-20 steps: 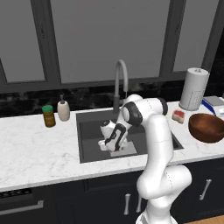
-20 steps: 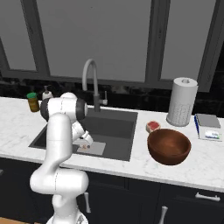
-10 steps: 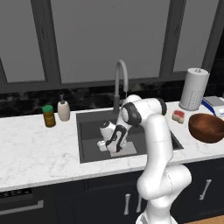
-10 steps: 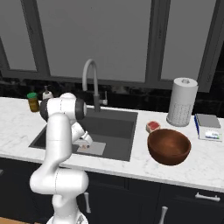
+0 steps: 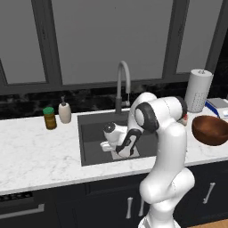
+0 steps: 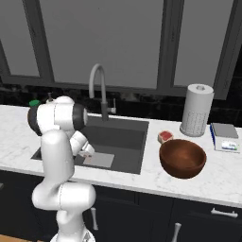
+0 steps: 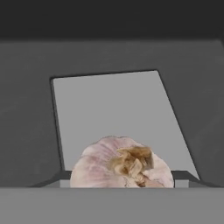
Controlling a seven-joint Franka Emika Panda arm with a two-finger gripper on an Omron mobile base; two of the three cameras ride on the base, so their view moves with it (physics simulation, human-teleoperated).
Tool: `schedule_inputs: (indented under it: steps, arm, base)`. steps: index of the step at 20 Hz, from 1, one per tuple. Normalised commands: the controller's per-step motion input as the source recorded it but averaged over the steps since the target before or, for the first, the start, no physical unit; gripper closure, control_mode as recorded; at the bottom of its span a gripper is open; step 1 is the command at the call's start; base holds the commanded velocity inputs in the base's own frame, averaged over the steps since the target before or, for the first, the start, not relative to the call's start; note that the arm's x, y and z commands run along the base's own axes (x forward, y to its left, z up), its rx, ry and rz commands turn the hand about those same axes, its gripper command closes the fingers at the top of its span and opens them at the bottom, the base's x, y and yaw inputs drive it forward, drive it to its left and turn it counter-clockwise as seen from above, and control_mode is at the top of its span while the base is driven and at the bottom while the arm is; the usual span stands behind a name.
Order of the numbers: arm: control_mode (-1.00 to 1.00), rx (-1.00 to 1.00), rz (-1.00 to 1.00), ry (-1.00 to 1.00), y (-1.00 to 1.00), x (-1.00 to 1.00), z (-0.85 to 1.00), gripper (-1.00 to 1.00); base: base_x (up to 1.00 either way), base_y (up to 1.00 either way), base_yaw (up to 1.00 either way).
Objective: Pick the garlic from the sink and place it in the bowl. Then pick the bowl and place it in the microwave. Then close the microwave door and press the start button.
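Since earlier, hardly any shift: gripper (image 5: 126,152) low in sink (image 5: 93,133), frame centre; I log garlic (image 7: 121,165) clenched between fingers, bottom of hand view.

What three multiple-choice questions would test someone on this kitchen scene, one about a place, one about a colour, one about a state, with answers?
1. Where is the bowl?
A. on the counter right of the sink
B. in the sink
C. on the paper towel roll

2. What colour is the bowl?
A. white
B. reddish-brown
C. green

3. What is between the hand's fingers?
A. nothing
B. the sponge
C. the garlic

Answers: 1 A, it stands on the marble beside the basin. 2 B, glossy wood-like brown. 3 C, the hand view shows the bulb between the tips.
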Motion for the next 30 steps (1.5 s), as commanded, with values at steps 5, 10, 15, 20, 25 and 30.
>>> schedule_inputs:
  steps: [5, 10, 15, 20, 25, 30]
  arm:
    - [-1.0, 0.13, 0.0, -0.01, 0.0, -0.12, 1.0, 1.0]
    - [-1.0, 0.15, 0.0, 0.02, 0.01, -0.16, 1.0, 1.0]
    - [-1.0, 0.06, 0.0, 0.06, 0.05, -0.19, 1.0, 1.0]
    - [-1.0, 0.04, 0.0, 0.12, 0.0, -0.11, 1.0, 1.0]
    - [-1.0, 0.0, 0.0, 0.13, 0.15, -0.36, 0.55, 1.0]
    - [-1.0, -0.05, 0.0, 0.0, 0.1, -0.95, -0.02, 1.0]
  base:
    - [0.0, 0.0, 0.0]
    - [0.0, 0.0, 0.0]
    - [0.0, 0.0, 0.0]
    - [0.0, 0.0, 0.0]
    - [0.0, 0.0, 0.0]
    - [0.0, 0.0, 0.0]
